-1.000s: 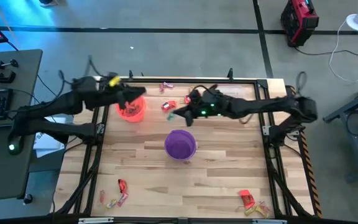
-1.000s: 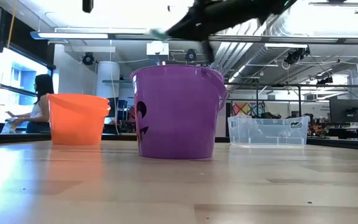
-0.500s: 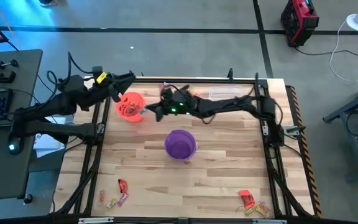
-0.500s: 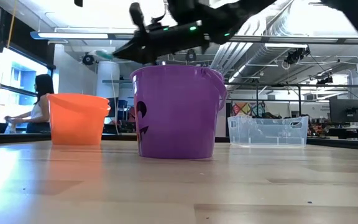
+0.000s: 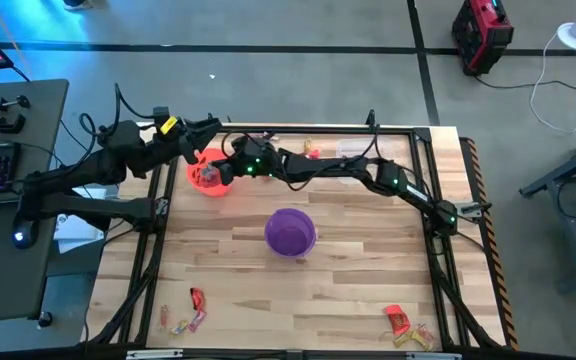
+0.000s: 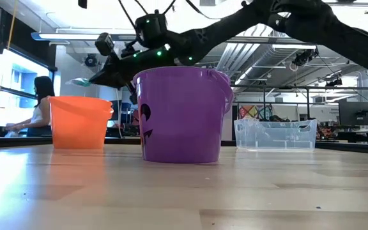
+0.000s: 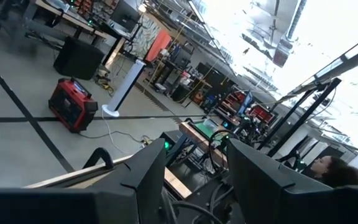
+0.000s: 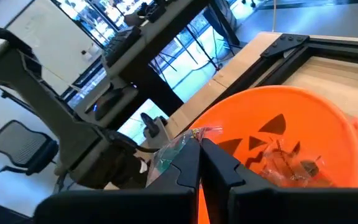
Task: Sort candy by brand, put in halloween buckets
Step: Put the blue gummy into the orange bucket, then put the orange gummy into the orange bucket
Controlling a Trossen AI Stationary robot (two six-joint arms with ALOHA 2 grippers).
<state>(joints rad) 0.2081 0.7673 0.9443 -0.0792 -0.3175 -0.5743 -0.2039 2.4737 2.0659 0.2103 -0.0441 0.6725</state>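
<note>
Above table [image 5: 368, 290] — right gripper [image 8: 199, 149] pinching candy [image 8: 178, 148] over orange bucket [image 8: 303, 118].

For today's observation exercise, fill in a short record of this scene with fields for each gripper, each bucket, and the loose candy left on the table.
right gripper: above the orange bucket, shut on a green-wrapped candy
left gripper: raised beside the orange bucket at the table's far left edge, open, empty
orange bucket contents: several wrapped candies
purple bucket: mid-table, contents not visible
loose candy: small groups at the near left and near right corners
</note>
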